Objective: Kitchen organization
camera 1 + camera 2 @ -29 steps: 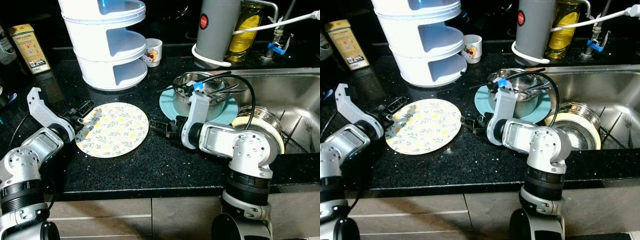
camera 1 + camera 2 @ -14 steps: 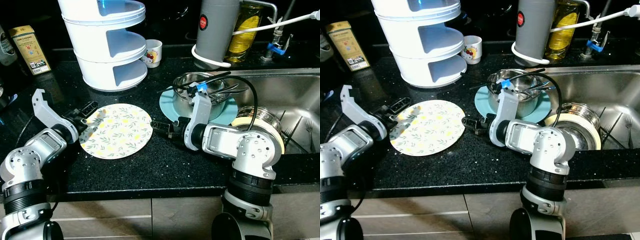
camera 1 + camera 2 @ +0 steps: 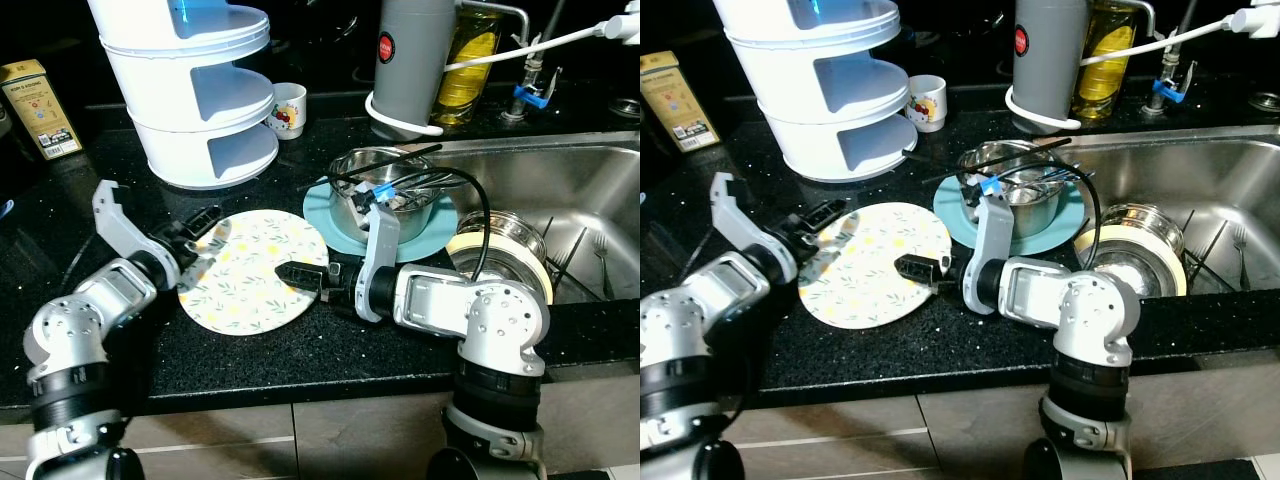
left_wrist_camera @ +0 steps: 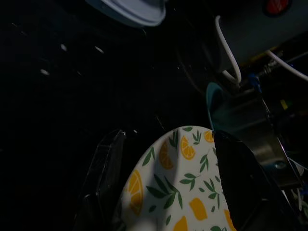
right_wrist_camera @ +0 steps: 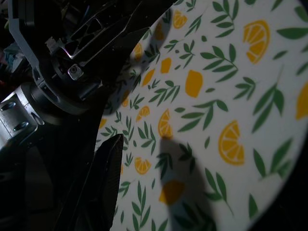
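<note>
1. Plate (image 3: 255,268) with lemons and green leaves on it lies flat on the black counter (image 3: 300,345), in front of you.
2. Your left gripper (image 3: 207,232) is at the plate's left edge. Its two black fingers (image 4: 103,173) are spread apart, one on each side of the rim, and they do not squeeze it.
3. Your right gripper (image 3: 300,272) reaches over the plate's right edge. You cannot tell if its fingers are apart or together.
4. Just to the right of the lemon plate sits a teal plate (image 3: 330,212) with a shiny metal pot (image 3: 385,195) on it. Dark sticks poke out of the pot.
5. The sink (image 3: 590,190) is on your right, with a metal bowl (image 3: 505,240) inside it.
6. Behind the lemon plate stands a white rack with shelves (image 3: 190,90). A small cup (image 3: 287,108) stands just beside it.
7. A grey jug (image 3: 408,55) and a bottle of yellow oil (image 3: 468,50) stand at the back. A yellow box (image 3: 38,95) is far on your left.
</note>
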Controlling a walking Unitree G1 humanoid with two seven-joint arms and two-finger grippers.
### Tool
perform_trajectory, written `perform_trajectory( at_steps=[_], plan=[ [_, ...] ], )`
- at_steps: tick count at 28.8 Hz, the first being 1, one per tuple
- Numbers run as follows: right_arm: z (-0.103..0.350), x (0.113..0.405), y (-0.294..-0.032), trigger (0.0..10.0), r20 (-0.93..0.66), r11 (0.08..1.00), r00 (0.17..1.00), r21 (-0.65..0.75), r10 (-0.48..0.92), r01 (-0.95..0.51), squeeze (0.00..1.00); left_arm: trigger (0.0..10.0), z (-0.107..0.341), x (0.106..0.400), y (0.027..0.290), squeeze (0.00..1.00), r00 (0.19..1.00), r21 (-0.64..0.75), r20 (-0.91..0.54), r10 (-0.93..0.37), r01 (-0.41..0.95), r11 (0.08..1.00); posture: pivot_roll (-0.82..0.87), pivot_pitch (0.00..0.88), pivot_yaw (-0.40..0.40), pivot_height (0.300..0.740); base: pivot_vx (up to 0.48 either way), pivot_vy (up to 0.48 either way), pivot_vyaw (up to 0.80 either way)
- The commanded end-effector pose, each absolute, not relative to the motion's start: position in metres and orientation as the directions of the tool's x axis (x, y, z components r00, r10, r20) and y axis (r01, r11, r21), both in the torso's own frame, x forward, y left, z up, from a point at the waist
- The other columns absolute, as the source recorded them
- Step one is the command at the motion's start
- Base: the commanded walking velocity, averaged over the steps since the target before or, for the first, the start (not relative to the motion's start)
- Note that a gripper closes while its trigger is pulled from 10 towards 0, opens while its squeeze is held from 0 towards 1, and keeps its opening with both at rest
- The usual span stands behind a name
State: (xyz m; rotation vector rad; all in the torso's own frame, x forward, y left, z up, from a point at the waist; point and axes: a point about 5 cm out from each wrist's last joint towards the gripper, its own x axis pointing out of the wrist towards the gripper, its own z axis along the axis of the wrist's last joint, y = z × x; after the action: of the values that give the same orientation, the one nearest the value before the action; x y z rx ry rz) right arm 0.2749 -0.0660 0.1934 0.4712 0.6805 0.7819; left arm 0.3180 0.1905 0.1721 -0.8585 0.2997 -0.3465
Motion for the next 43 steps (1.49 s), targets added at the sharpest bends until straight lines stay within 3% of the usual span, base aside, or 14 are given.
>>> perform_trajectory(
  at_steps=[1,4,5,6,7,17,25,27,32,38,43],
  plan=[
    [0.167,0.261,-0.046,10.0,-0.466,0.604,0.390,0.671,0.794,-0.430,0.00,10.0,0.157,0.314,0.186,0.00,0.882,-0.783,-0.188,-0.432,0.131,0.608,0.01,0.021,-0.021,0.740,0.000,0.000,0.00],
    [0.164,0.262,-0.047,10.0,-0.478,0.617,0.396,0.673,0.784,-0.408,0.00,10.0,0.157,0.312,0.183,0.00,0.880,-0.783,-0.190,-0.435,0.131,0.608,0.01,0.019,-0.020,0.740,0.000,0.000,0.00],
    [0.163,0.263,-0.049,8.6,-0.483,0.623,0.402,0.675,0.778,-0.396,0.00,10.0,0.157,0.312,0.182,0.00,0.880,-0.782,-0.190,-0.436,0.132,0.609,0.01,0.019,-0.020,0.740,0.000,0.000,0.00],
    [0.163,0.263,-0.049,8.6,-0.483,0.623,0.402,0.675,0.778,-0.396,0.00,10.0,0.157,0.312,0.182,0.00,0.880,-0.782,-0.190,-0.436,0.132,0.609,0.01,0.019,-0.020,0.740,0.000,0.000,0.00],
    [0.163,0.264,-0.050,0.0,-0.486,0.629,0.408,0.675,0.772,-0.386,0.00,10.0,0.157,0.312,0.182,0.00,0.880,-0.782,-0.190,-0.436,0.133,0.610,0.01,0.019,-0.020,0.740,0.000,0.000,0.00],
    [0.160,0.265,-0.059,0.0,-0.484,0.632,0.422,0.687,0.767,-0.359,0.00,10.0,0.159,0.312,0.180,0.00,0.885,-0.765,-0.181,-0.428,0.147,0.627,0.01,0.023,-0.015,0.740,0.000,0.000,0.00],
    [0.166,0.270,-0.061,0.0,-0.419,0.588,0.452,0.731,0.787,-0.347,0.00,10.0,0.179,0.313,0.180,0.00,0.905,-0.750,-0.045,-0.422,0.248,0.612,0.01,0.026,-0.014,0.740,0.000,0.000,0.00],
    [0.178,0.274,-0.061,0.0,-0.312,0.531,0.496,0.750,0.810,-0.394,0.00,10.0,0.190,0.311,0.180,0.00,0.905,-0.750,0.034,-0.424,0.303,0.588,0.01,0.026,-0.014,0.740,0.000,0.000,0.00],
    [0.207,0.270,-0.060,0.0,-0.068,0.382,0.497,0.732,0.865,-0.564,0.00,10.0,0.210,0.305,0.180,0.00,0.885,-0.754,0.177,-0.430,0.403,0.519,0.01,0.024,-0.015,0.740,0.000,0.000,0.00],
    [0.232,0.273,-0.067,0.0,0.149,0.315,0.563,0.700,0.813,-0.641,0.00,10.0,0.239,0.290,0.174,0.00,0.793,-0.701,0.374,-0.480,0.581,0.414,0.01,0.019,-0.016,0.740,0.000,0.000,0.00],
    [0.251,0.275,-0.073,0.0,0.279,0.292,0.584,0.657,0.762,-0.695,0.00,10.0,0.249,0.281,0.170,0.00,0.738,-0.654,0.446,-0.507,0.655,0.379,0.02,0.013,-0.014,0.740,0.000,0.000,0.00]
  ],
)
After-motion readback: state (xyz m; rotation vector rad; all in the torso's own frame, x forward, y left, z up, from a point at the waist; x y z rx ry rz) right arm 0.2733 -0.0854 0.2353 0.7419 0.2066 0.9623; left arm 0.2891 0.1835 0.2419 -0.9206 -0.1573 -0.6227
